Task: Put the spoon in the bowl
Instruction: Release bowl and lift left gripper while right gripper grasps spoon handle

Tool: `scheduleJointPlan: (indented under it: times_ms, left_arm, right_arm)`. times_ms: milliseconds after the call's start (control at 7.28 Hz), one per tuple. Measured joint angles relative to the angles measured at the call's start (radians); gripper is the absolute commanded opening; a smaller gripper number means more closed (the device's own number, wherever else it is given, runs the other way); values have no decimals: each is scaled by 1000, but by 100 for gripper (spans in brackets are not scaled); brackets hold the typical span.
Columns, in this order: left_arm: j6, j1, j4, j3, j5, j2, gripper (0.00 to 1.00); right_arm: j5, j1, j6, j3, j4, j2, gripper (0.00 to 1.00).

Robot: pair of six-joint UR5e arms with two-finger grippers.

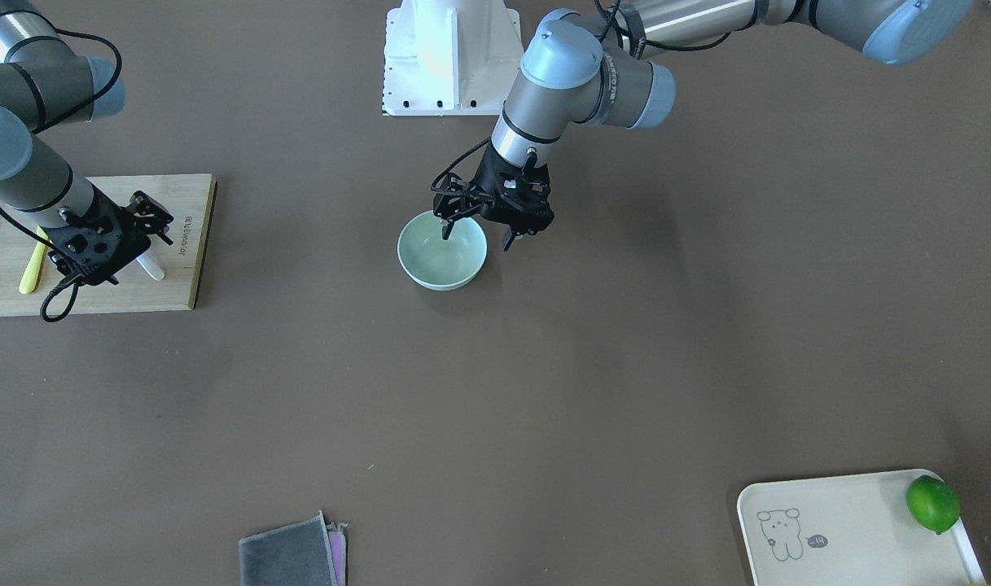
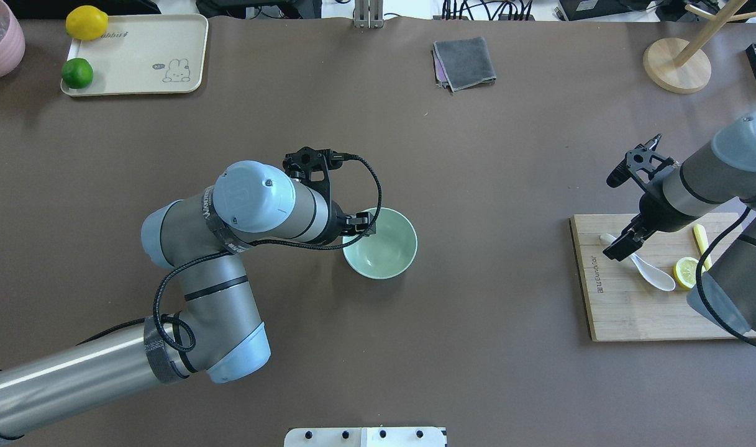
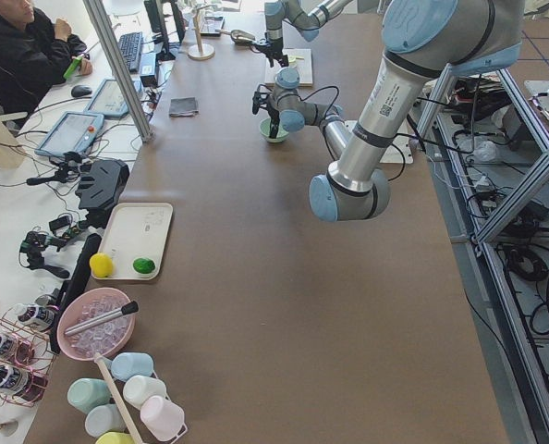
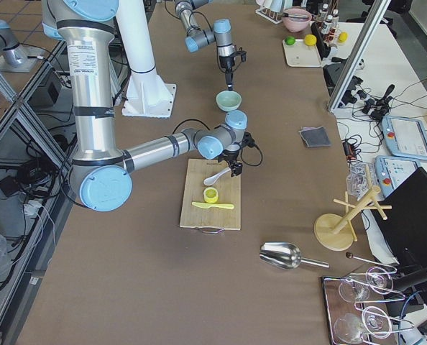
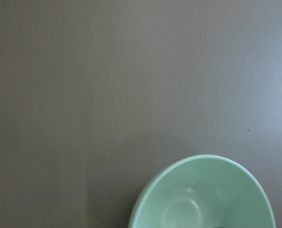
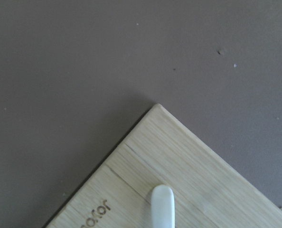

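Note:
The white spoon (image 2: 654, 275) lies flat on a wooden cutting board (image 2: 626, 313) at the table's right; only its handle shows in the front view (image 1: 152, 268) and the right wrist view (image 6: 162, 206). My right gripper (image 2: 623, 243) hangs over the spoon's handle, fingers spread across it, apparently open. The mint-green bowl (image 2: 382, 247) stands empty mid-table and shows in the left wrist view (image 5: 202, 199). My left gripper (image 1: 476, 236) is open at the bowl's (image 1: 442, 254) rim, one finger inside and one outside.
A yellow knife (image 2: 701, 239) and a lemon slice (image 2: 685, 273) share the board. A cream tray (image 2: 135, 59) with a lime and a lemon is far left. A grey cloth (image 2: 464, 62) and a wooden stand (image 2: 676, 65) sit at the far edge.

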Motion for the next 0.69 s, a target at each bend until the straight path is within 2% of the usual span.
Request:
scheduleJointPlan:
  times_ms: [275, 412, 550, 687]
  left_arm:
    - [3, -21, -5, -8, -1, -1, 97]
    - [9, -30, -6, -9, -1, -1, 97]
    - [16, -37, -6, -9, -1, -1, 97]
    - [20, -42, -6, -9, -1, -1, 97]
  right_arm:
    - [-8, 0, 1, -1, 0, -6, 72]
    - [-14, 0, 2, 2, -1, -10, 71]
    - [-23, -1, 3, 4, -1, -14, 58]
    - [-31, -4, 4, 5, -1, -16, 56]
